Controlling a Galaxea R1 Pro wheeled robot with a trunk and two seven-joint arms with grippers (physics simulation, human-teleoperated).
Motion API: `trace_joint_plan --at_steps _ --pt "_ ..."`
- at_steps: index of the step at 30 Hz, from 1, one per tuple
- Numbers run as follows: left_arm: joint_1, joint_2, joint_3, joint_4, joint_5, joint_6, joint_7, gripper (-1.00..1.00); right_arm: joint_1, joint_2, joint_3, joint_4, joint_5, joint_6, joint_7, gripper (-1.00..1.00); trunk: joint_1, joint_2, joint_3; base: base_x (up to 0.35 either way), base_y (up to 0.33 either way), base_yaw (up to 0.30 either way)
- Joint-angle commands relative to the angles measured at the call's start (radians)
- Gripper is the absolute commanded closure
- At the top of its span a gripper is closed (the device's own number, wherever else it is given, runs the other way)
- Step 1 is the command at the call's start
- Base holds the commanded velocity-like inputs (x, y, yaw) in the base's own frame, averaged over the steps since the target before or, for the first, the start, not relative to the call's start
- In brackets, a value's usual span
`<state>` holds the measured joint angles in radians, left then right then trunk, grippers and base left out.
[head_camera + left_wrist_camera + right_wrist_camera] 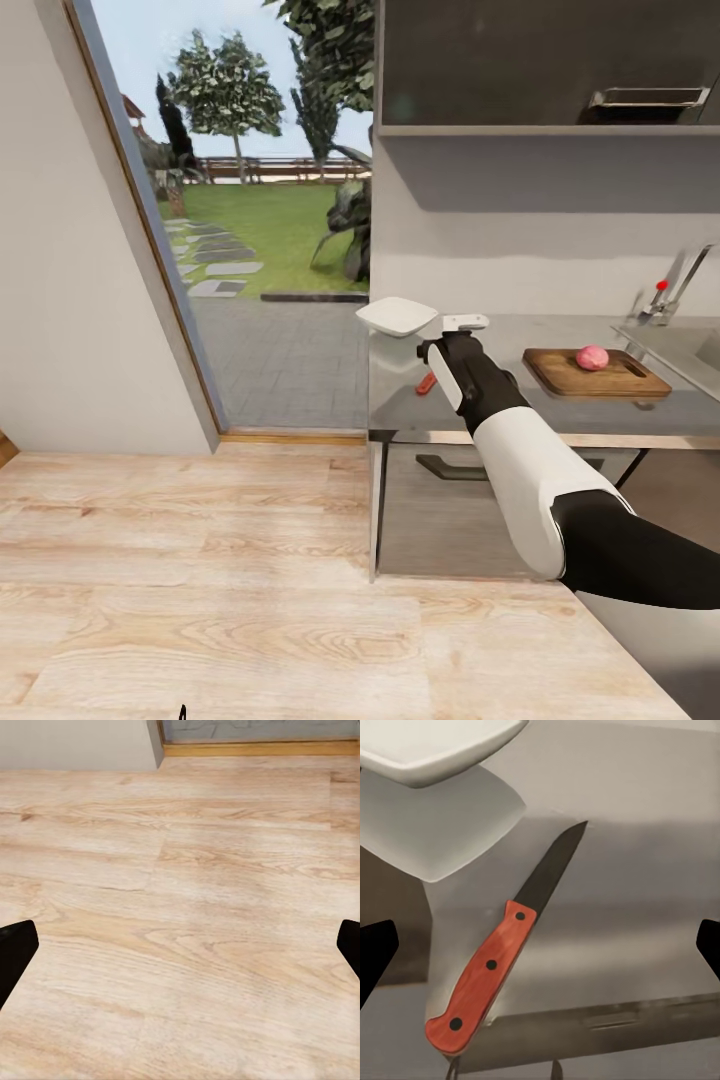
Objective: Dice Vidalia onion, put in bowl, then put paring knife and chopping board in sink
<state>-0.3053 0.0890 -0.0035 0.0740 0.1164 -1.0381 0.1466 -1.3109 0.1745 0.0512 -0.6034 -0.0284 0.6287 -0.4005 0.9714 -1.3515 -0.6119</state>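
The Vidalia onion [592, 357] rests on the chopping board [600, 376], which lies on the countertop [520, 408] beside the sink [690, 348]. At the countertop's left end stands the white bowl [398, 317] [435, 746]. The paring knife [427, 383] [487, 971] lies flat next to it, red handle toward the countertop's edge. My right gripper [437, 352] [540, 952] hovers open just above the knife, its fingertips [371, 956] wide apart and touching nothing. Over bare wooden floor, my left gripper [180, 949] hangs open and empty.
The chrome tap [672, 285] with a red knob stands behind the sink. A wall cabinet [545, 60] hangs above the worktop. Left of the counter a glass door [270, 230] looks onto a garden. Wooden floor [200, 580] spreads in front.
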Motion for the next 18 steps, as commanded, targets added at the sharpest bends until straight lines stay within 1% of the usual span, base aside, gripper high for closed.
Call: trace_joint_plan --at_steps 1,8,18 --pt "-0.002 0.0 -0.001 0.004 0.005 -0.005 -0.002 -1.0 -0.001 0.0 0.003 0.0 -0.004 0.005 -0.005 -1.0 0.0 -0.001 -0.001 0.0 0.0 0.0" --pt "-0.002 0.0 -0.001 0.004 0.005 -0.005 -0.002 -1.0 -0.001 0.0 0.003 0.003 -0.005 0.005 -0.003 -1.0 0.0 -0.001 -0.002 0.0 0.0 0.0" --pt "-0.002 0.0 -0.001 0.004 0.005 -0.005 -0.002 -1.0 -0.001 0.0 0.003 0.003 -0.005 0.005 0.01 -1.0 0.0 -0.001 -0.014 0.0 0.0 0.0"
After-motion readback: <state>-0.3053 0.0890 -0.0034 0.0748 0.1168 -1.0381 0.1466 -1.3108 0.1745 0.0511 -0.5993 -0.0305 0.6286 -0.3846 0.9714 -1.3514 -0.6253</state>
